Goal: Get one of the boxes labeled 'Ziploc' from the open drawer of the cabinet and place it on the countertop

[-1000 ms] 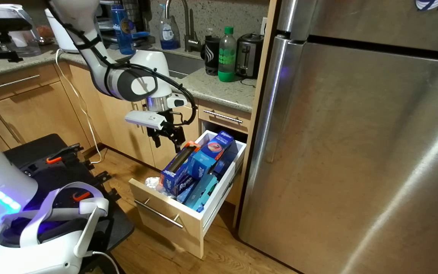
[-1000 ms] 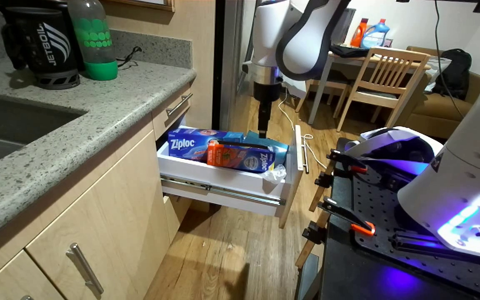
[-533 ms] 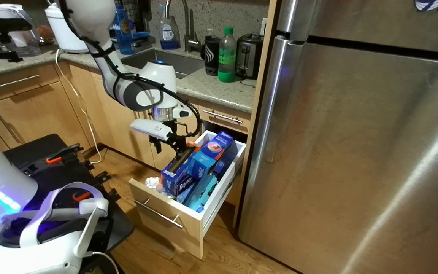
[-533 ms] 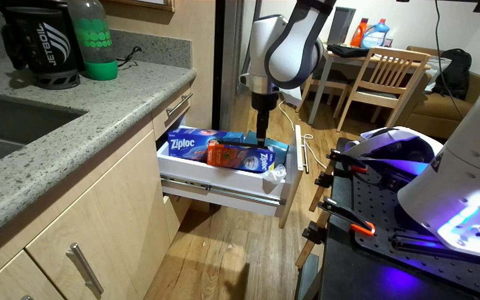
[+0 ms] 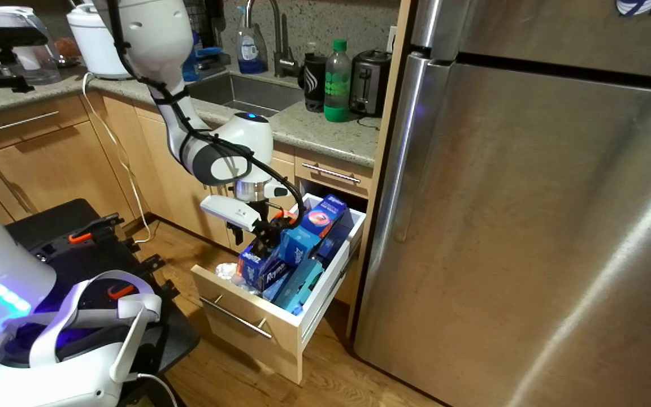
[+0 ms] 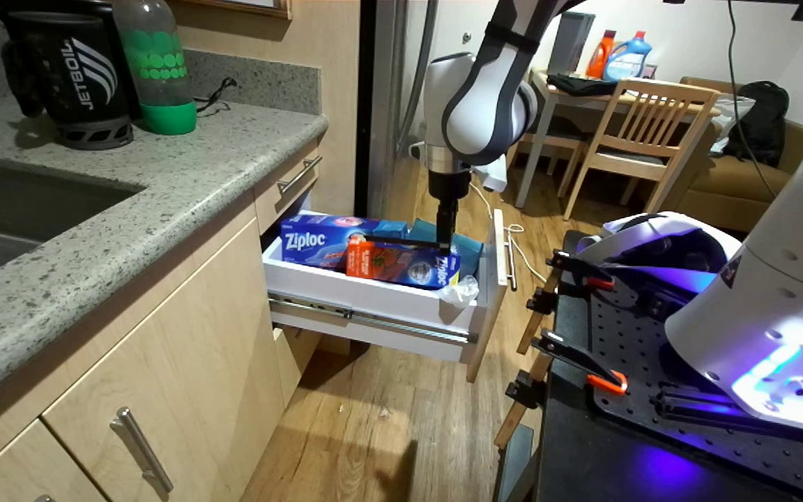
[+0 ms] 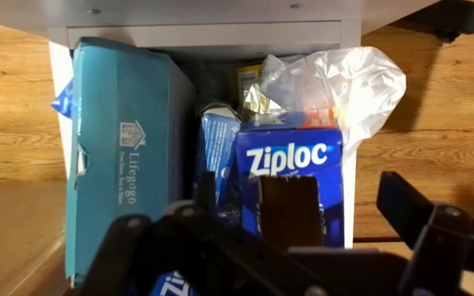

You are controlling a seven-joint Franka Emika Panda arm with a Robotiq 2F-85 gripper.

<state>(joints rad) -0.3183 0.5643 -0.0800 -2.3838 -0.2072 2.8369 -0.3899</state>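
The cabinet drawer is open. In it, a blue and orange Ziploc box with a long dark opening on top lies along the side wall; it also shows in the wrist view. A second blue Ziploc box lies behind it, also in an exterior view. My gripper is open, pointing down over the front part of the blue and orange box, one finger at each side of it in the wrist view. I cannot tell whether the fingers touch it. The countertop is above the drawer.
A teal Lifegogo box and a clear plastic bag are in the drawer. A green-based bottle, a black mug and a toaster stand on the countertop by the sink. The fridge flanks the drawer.
My gripper has moved down and towards the drawer front, from above the drawer to the top of the blue and orange box. The boxes and drawer have not moved.
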